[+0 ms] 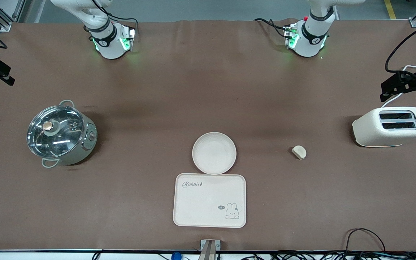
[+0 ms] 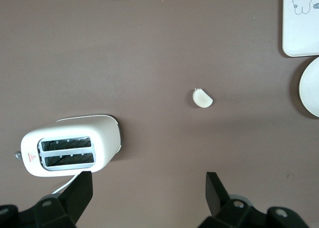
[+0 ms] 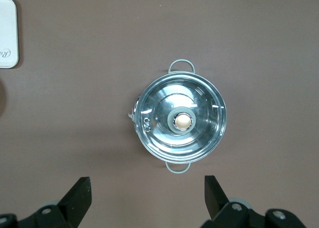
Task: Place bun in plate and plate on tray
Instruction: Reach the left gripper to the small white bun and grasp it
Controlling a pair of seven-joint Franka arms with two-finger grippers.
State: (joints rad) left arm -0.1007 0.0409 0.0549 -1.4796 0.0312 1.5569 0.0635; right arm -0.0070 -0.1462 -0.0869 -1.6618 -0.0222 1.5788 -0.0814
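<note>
Resting bare: plate, tray | bun on table | left tool, right tool wide

Cream bun, cream-white plate, cream rabbit-printed tray, brown table

bun on table, empty plate touching tray.

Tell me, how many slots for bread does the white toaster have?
2. Both sit side by side in the top of the toaster, which stands at the left arm's end of the table; the left wrist view shows them too.
</note>
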